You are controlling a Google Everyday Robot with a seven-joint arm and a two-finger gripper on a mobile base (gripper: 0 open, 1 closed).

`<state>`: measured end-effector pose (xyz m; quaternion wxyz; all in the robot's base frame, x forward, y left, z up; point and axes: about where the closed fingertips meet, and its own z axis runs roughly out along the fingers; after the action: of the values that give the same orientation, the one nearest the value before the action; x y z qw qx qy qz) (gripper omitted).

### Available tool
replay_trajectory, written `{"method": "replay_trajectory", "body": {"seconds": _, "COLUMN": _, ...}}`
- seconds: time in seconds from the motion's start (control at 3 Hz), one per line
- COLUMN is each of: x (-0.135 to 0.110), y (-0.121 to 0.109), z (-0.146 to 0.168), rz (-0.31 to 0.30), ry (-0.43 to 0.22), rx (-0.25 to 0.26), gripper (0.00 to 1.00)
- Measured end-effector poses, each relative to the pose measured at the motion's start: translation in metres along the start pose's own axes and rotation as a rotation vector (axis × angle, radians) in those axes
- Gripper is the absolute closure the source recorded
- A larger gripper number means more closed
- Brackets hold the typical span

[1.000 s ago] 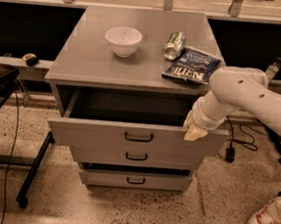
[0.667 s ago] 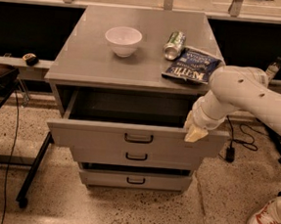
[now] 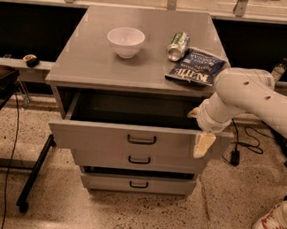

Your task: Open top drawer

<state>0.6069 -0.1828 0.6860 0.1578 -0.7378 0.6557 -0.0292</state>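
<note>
Grey cabinet (image 3: 137, 68), top drawer (image 3: 106, 136) open, hand (image 3: 201, 134) at its front.

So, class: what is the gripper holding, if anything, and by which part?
Nothing. The gripper sits against the front panel of the wide grey top drawer, at its right end.
</note>
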Motion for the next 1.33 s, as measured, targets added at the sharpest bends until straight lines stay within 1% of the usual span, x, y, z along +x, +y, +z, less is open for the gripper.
{"method": "replay_trajectory", "body": {"seconds": 0.33, "x": 0.0, "y": 0.0, "z": 0.0, "rz": 0.0, "ry": 0.0, "rx": 0.0, "gripper": 0.0}}
{"method": "replay_trajectory", "body": {"seconds": 0.67, "x": -0.001, "y": 0.002, "z": 0.001, "rz": -0.013, "ry": 0.007, "rx": -0.013, "gripper": 0.0}}
{"method": "replay_trajectory", "body": {"seconds": 1.0, "x": -0.006, "y": 0.024, "z": -0.005, "rz": -0.035, "ry": 0.054, "rx": -0.064, "gripper": 0.0}}
{"method": "replay_trajectory", "body": {"seconds": 1.33, "x": -0.008, "y": 0.05, "z": -0.008, "rz": -0.04, "ry": 0.087, "rx": -0.123, "gripper": 0.14}}
